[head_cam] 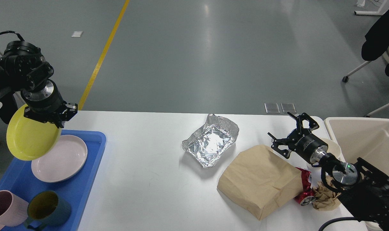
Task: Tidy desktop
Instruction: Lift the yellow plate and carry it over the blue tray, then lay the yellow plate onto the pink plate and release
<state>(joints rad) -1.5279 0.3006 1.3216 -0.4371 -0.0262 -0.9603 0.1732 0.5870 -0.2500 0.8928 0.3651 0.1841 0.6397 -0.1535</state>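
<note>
The white desktop [143, 179] spans my view. My left gripper [54, 120] pinches a yellow plate [29, 138] above the blue tray [95, 150]; releasing it tilted could chip the pink plate [59, 158]. My right gripper [289, 136] hangs wide, empty.

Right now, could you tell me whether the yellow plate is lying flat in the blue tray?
No. The yellow plate is tilted, held by the left tool above the pink plate.

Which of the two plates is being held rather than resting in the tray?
The yellow plate: the left gripper holds it tilted above the blue tray, while the pink plate lies flat in that tray.
</note>
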